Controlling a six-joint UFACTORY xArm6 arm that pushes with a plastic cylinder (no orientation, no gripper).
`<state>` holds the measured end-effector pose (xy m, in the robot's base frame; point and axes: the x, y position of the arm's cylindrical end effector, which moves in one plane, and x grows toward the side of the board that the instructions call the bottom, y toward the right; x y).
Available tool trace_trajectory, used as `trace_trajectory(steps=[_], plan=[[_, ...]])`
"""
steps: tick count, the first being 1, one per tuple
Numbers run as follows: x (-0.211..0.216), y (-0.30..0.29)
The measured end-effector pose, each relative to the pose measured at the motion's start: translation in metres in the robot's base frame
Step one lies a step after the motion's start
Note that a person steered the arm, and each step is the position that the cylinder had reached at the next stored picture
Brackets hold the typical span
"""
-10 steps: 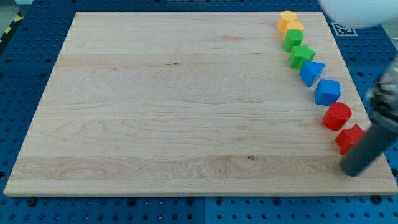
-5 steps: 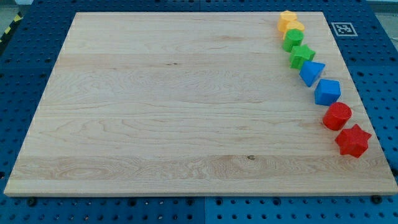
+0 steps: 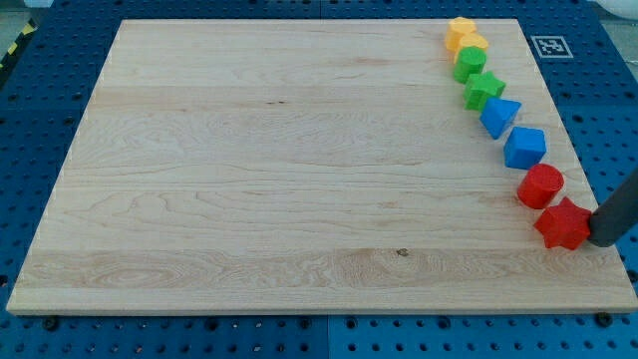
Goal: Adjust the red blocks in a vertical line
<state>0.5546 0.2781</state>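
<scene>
A red cylinder and a red star block lie near the board's right edge, the star just below and right of the cylinder, touching it. My tip is at the star's right side, touching it. The rod runs up and off the view's right edge.
Above the red blocks a curved row runs toward the view's top: blue cube, blue triangle, green star, green cylinder, two yellow blocks. The wooden board lies on a blue perforated table. A marker tag sits at top right.
The rod left the view, then came back in from the right against the red star. The star has shifted slightly left.
</scene>
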Motion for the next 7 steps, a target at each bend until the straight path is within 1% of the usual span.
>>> trace_trajectory(steps=[5,7], plan=[[-0.06,0.0],[-0.056,0.0]])
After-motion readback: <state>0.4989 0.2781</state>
